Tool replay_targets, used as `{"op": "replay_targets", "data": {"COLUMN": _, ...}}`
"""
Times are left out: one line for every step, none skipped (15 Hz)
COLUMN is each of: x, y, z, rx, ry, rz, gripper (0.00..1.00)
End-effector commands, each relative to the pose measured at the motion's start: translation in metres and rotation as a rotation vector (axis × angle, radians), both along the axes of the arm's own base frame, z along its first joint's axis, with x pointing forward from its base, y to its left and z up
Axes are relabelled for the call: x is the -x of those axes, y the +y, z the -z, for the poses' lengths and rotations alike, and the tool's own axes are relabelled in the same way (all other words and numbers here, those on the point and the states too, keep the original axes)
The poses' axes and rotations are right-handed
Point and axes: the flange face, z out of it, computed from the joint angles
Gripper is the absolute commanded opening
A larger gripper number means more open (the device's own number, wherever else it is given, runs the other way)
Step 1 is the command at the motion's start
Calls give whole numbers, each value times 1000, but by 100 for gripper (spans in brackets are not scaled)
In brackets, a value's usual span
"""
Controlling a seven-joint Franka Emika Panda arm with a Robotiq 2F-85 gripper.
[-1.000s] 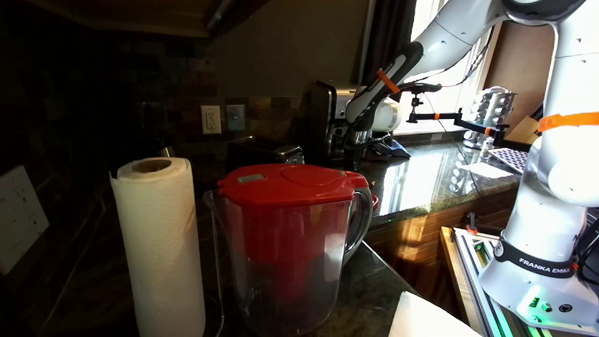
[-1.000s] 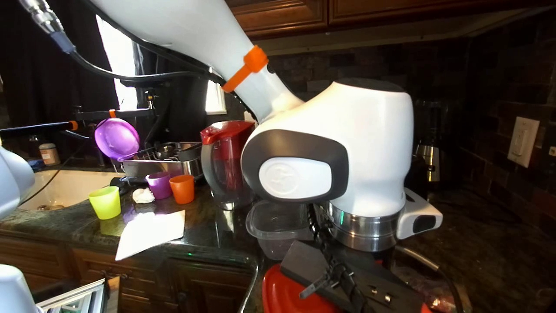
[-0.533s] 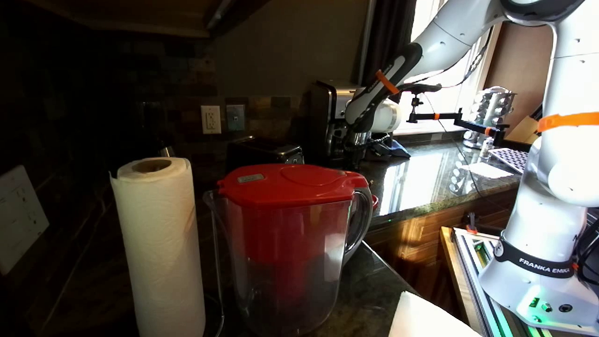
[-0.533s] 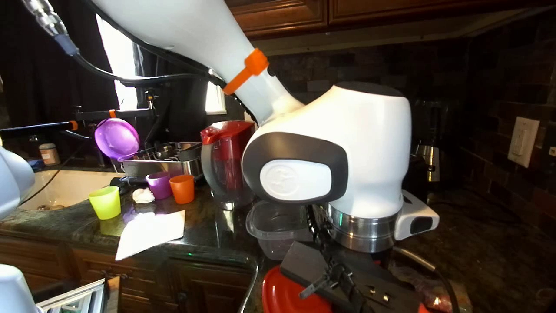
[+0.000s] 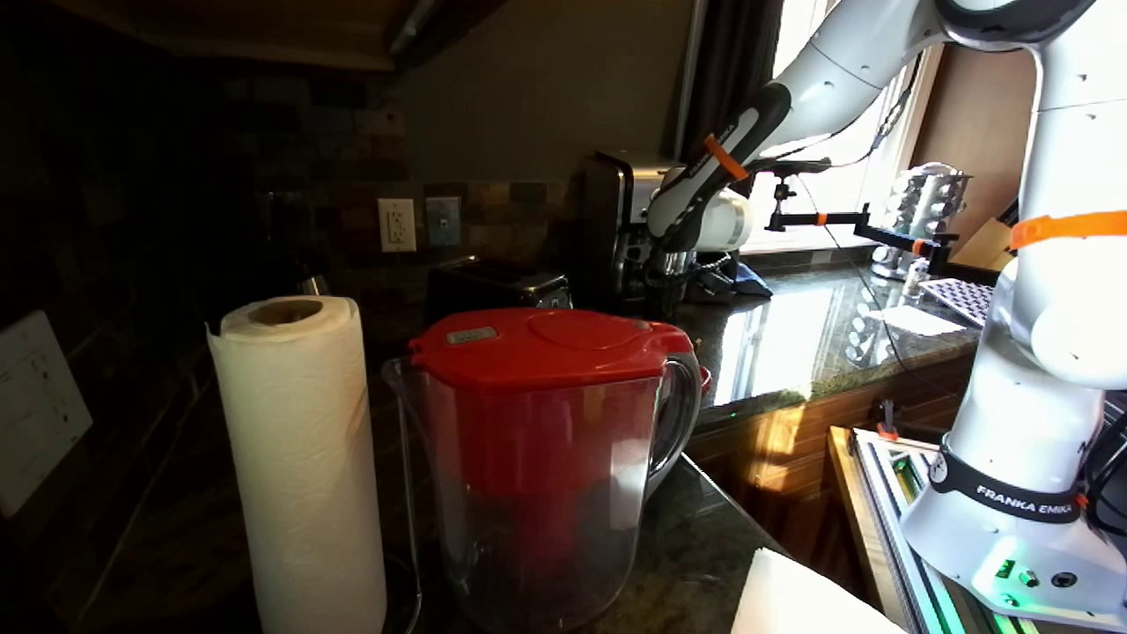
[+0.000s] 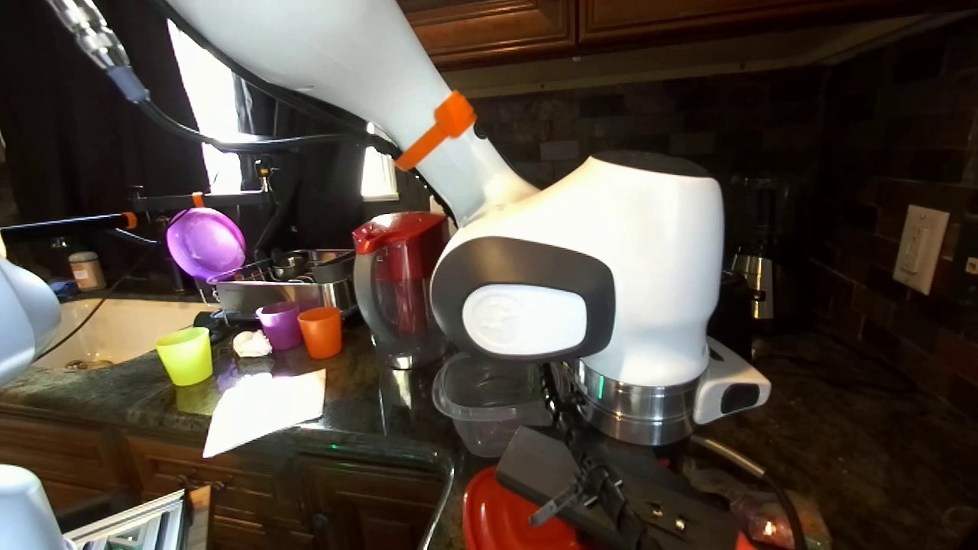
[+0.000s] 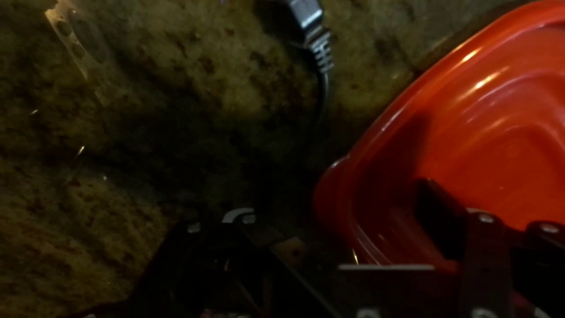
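Observation:
In the wrist view, my gripper [image 7: 353, 221] is open over the counter, its dark fingers wide apart. Below and between them lies the rounded corner of a red lid [image 7: 499, 145]; one finger [image 7: 441, 216] stands over the lid's inner side, the other off its edge. I see no grip on it; whether a finger touches it is too dark to tell. Part of this lid [image 6: 512, 512] also shows in an exterior view, below the wrist's dark mount. Behind it is a clear plastic container [image 6: 489, 412]. The fingers are hidden in both exterior views.
A red-topped pitcher [image 6: 401, 290] stands behind the arm. Further along are an orange cup [image 6: 321, 333], a purple cup [image 6: 280, 325], a yellow-green cup [image 6: 186, 357] and a white sheet [image 6: 267, 409]. A cable plug [image 7: 306, 13] lies near the lid. A paper towel roll [image 5: 299, 467] stands upright.
The arm's wrist has stayed at about the same height in the exterior views, and the jaws have spread wider. The lid, container, cups and pitcher stay where they were.

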Motion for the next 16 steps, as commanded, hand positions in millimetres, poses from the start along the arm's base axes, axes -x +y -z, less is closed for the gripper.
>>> {"op": "replay_targets", "data": {"x": 0, "y": 2, "z": 0, "rx": 1, "ry": 0, "rz": -7, "gripper": 100}}
{"op": "replay_targets", "data": {"x": -1, "y": 2, "z": 0, "rx": 0, "ry": 0, "rz": -7, "gripper": 100}}
{"op": "replay_targets", "data": {"x": -1, "y": 4, "z": 0, "rx": -4, "ry": 2, "rz": -10, "gripper": 100}}
{"op": "replay_targets", "data": {"x": -1, "y": 5, "z": 2, "rx": -6, "ry": 7, "rz": -11, "gripper": 100}}
{"op": "replay_targets", "data": {"x": -2, "y": 7, "z": 3, "rx": -13, "ry": 11, "rz": -8, "gripper": 100}}
{"op": "replay_targets", "data": {"x": -2, "y": 8, "z": 4, "rx": -18, "ry": 13, "rz": -9, "gripper": 100}}
{"op": "replay_targets", "data": {"x": -3, "y": 9, "z": 5, "rx": -18, "ry": 14, "rz": -3, "gripper": 100}}
{"op": "replay_targets", "data": {"x": -2, "y": 8, "z": 5, "rx": -22, "ry": 16, "rz": -5, "gripper": 100}}
{"op": "replay_targets", "data": {"x": -2, "y": 9, "z": 5, "rx": -24, "ry": 19, "rz": -5, "gripper": 100}}
{"op": "replay_targets", "data": {"x": -2, "y": 9, "z": 6, "rx": -24, "ry": 24, "rz": 0, "gripper": 100}}
{"op": "replay_targets", "data": {"x": -2, "y": 9, "z": 7, "rx": -28, "ry": 32, "rz": 3, "gripper": 100}}
{"op": "replay_targets", "data": {"x": -2, "y": 8, "z": 8, "rx": -20, "ry": 41, "rz": 17, "gripper": 100}}
{"op": "replay_targets", "data": {"x": -2, "y": 8, "z": 9, "rx": -31, "ry": 47, "rz": 20, "gripper": 100}}
{"op": "replay_targets", "data": {"x": -2, "y": 8, "z": 9, "rx": -34, "ry": 50, "rz": 27, "gripper": 100}}
{"op": "replay_targets", "data": {"x": -2, "y": 9, "z": 9, "rx": -39, "ry": 53, "rz": 31, "gripper": 100}}
{"op": "replay_targets", "data": {"x": -2, "y": 9, "z": 9, "rx": -42, "ry": 57, "rz": 32, "gripper": 100}}
